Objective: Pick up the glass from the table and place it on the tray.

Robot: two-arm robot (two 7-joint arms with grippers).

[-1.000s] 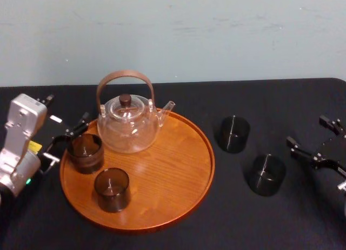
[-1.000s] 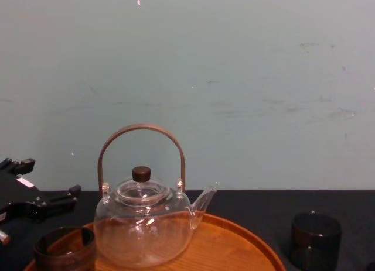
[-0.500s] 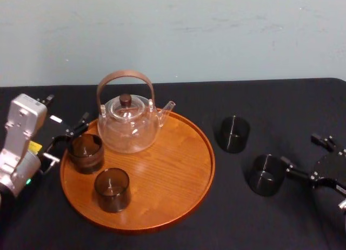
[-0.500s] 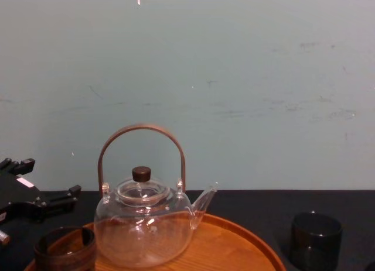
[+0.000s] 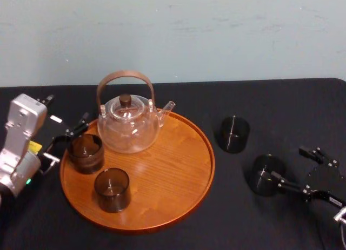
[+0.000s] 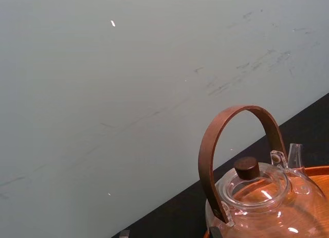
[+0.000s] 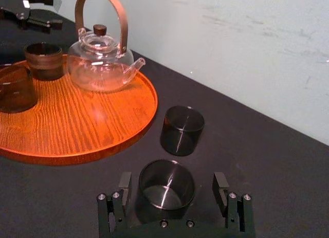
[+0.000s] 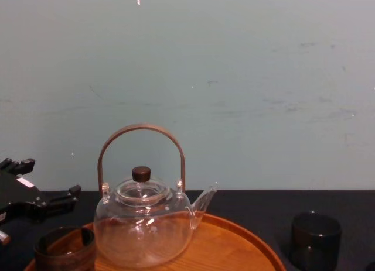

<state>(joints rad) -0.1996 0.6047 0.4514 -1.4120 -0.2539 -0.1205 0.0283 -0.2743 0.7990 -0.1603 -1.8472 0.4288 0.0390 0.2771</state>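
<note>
On the black counter (image 5: 281,104), just right of the tray (image 5: 167,174), the glass (image 7: 167,189) stands upright just ahead of and below the jaws of the right gripper (image 7: 172,185). The jaws are spread wide, so nothing is gripped yet. Another dark glass (image 5: 233,134) sits farther back, apart from it. Over at the tray's left edge the left gripper (image 5: 66,142) idles, jaws apart, holding nothing.

Handling, my read: small smoked tumbler, prob. light, rigid, thin-walled, so brittle & slick. Best hold is across the side wall approx. mid-height, one contact on each opposite side. Squeeze gently: a hard pinch risks a crack, a weak one lets it slide. Carry it level & set it down softly on bare wood, clear of the teapot (image 5: 128,128) & the tray glasses (image 5: 112,189).

Orientation: mouth up, base flat on the counter, long axis vertical. It's round w/ no handle or spout, so no facing dir.; any approach angle around it should work.
</note>
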